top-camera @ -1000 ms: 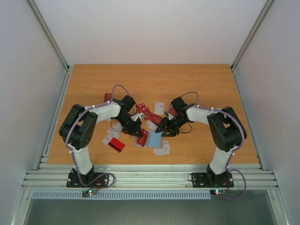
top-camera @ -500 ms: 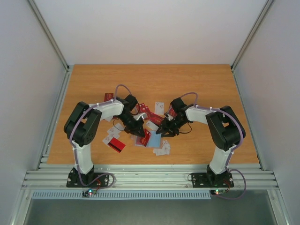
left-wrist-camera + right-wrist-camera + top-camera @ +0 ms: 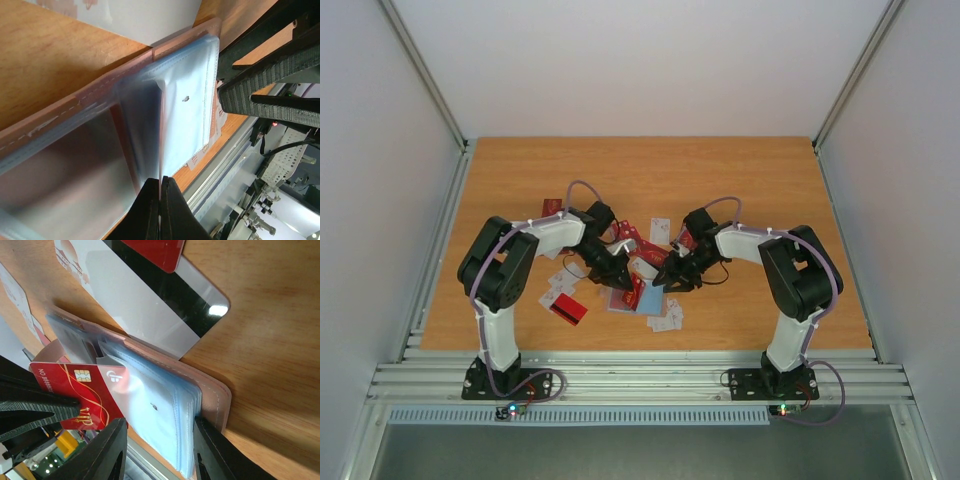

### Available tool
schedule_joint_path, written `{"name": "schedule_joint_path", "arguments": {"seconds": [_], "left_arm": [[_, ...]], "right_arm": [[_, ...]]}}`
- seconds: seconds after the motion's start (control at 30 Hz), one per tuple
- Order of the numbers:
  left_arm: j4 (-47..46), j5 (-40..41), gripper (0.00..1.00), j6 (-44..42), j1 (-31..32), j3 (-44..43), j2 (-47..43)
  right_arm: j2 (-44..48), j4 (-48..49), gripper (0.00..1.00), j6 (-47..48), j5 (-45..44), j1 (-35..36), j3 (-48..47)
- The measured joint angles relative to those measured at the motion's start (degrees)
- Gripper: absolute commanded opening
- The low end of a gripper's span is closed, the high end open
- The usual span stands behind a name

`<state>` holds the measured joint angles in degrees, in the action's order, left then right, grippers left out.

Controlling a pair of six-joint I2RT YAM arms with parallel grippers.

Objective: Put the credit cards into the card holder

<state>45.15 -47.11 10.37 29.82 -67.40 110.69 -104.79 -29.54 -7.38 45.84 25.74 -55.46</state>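
The card holder (image 3: pixel 622 301) lies open on the table, tan rim around light blue-grey pockets (image 3: pixel 165 405). My left gripper (image 3: pixel 617 279) is shut on a red credit card (image 3: pixel 635 290) with gold lettering and a chip (image 3: pixel 75 385). The card's edge is in a clear pocket. In the left wrist view the gripper (image 3: pixel 160 187) holds that card (image 3: pixel 160 150) edge-on over the holder (image 3: pixel 185 110). My right gripper (image 3: pixel 666 282) (image 3: pixel 160 440) has a finger on each side of the pocket stack, touching it.
Loose credit cards lie around the holder: a red one (image 3: pixel 567 310) at the front left, white ones (image 3: pixel 668 320) at the front, red ones (image 3: pixel 638 240) behind. A white card with a black stripe (image 3: pixel 150 305) lies partly under the holder. The table's front edge is close.
My left gripper has edged right with the red card, closer to the holder's pockets. The right gripper has stayed on the holder.
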Motion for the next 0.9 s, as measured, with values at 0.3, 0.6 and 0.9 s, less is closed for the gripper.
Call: {"name": "schedule_joint_path", "arguments": {"seconds": [0.3, 0.6, 0.9], "left_arm": [[-2.1, -0.4, 0.0, 1.6, 0.3, 0.2, 0.2], [-5.7, -1.1, 0.0, 2.1, 0.8, 1.9, 0.2], [-12.4, -2.7, 0.0, 2.8, 0.8, 5.4, 0.1]], "right_arm": [[-0.1, 0.0, 0.37, 0.0, 0.0, 0.0, -0.3], [-0.1, 0.0, 0.37, 0.0, 0.0, 0.0, -0.4], [-0.1, 0.0, 0.37, 0.0, 0.0, 0.2, -0.4]]}}
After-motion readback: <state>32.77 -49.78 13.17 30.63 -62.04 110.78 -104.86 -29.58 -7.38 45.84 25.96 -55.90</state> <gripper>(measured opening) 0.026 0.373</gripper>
